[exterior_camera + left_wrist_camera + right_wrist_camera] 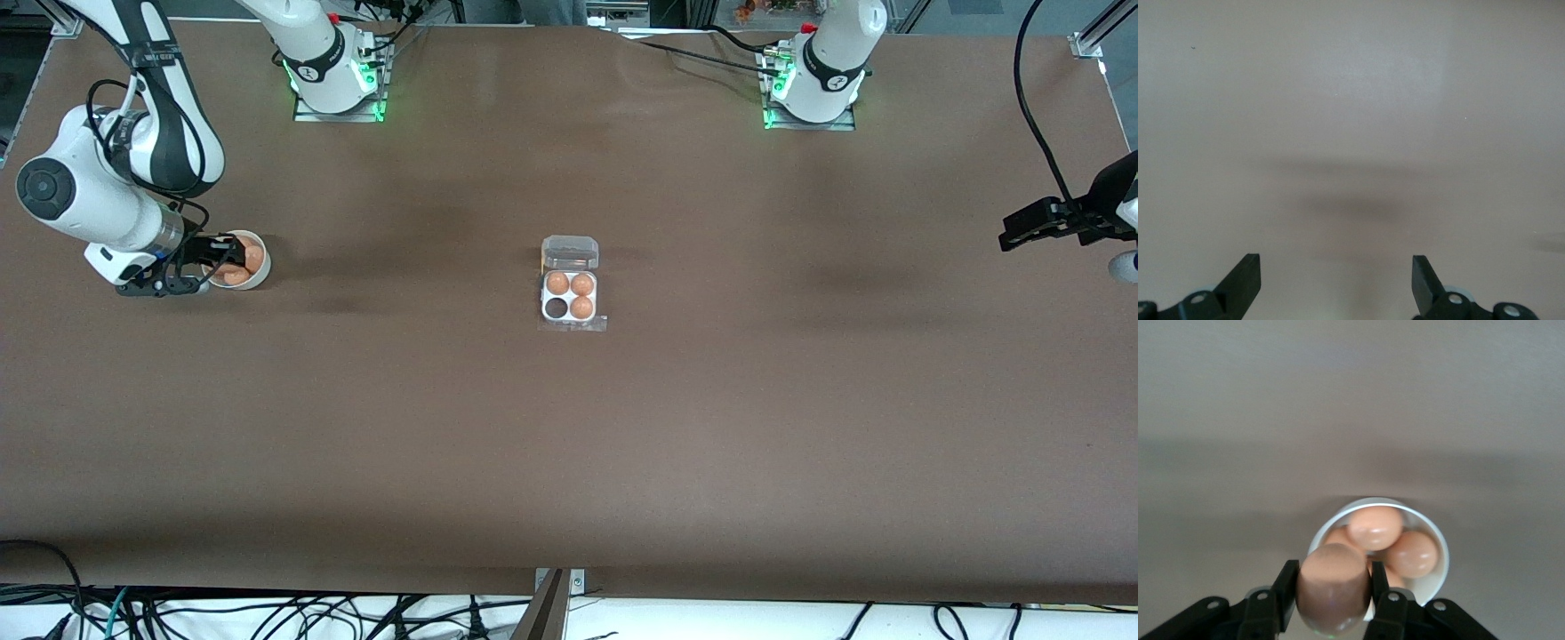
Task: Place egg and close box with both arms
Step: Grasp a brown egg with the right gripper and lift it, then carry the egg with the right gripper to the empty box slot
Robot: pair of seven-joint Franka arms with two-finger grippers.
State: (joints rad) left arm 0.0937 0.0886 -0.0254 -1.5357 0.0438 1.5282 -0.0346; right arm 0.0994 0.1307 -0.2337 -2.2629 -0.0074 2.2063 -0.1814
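Observation:
The box (570,298) sits mid-table, its clear lid (570,252) hinged open and standing up on the side toward the robot bases. Its white tray holds three brown eggs (581,284); the cup nearest the front camera toward the right arm's end is empty. My right gripper (220,266) is shut on a brown egg (1333,588) just above the round white bowl (259,277), which also shows in the right wrist view (1433,577) with more eggs in it. My left gripper (1012,236) is open and empty over bare table at the left arm's end; its fingers (1245,279) show wide apart.
The brown table (569,444) is bare between bowl and box and between box and left gripper. Cables hang along the table's front edge (267,613).

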